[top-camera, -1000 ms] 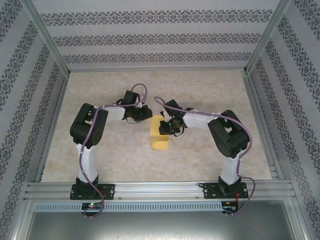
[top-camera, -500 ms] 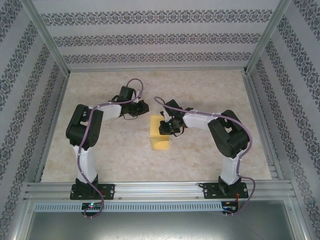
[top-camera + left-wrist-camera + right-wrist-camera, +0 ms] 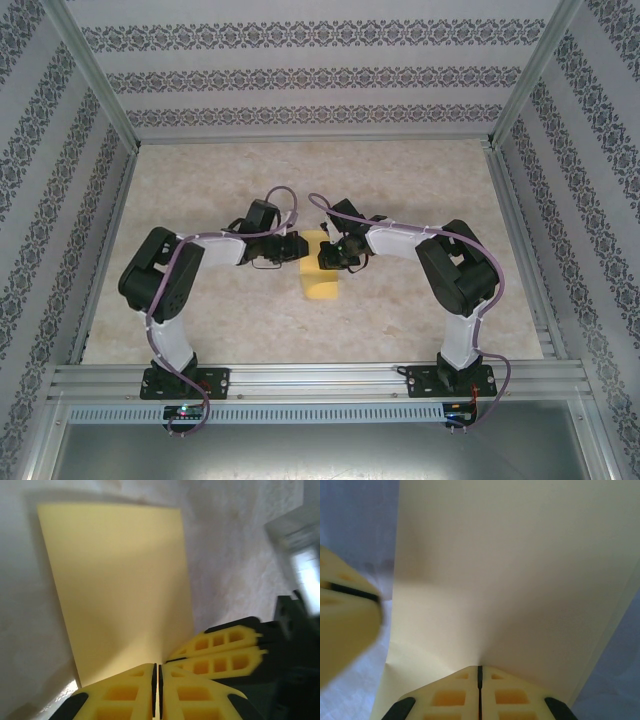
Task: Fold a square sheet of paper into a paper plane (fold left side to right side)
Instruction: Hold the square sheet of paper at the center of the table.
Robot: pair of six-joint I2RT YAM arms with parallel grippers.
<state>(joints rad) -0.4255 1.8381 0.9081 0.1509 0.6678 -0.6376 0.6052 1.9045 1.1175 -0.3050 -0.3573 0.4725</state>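
The left gripper (image 3: 296,246) has swung back, fingers together, to just beside the square sheet of paper (image 3: 320,284). The right gripper (image 3: 334,256) stays pressed on it — fingers closed too.

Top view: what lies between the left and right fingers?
The far end of the yellow paper lies between the left gripper and the right gripper.
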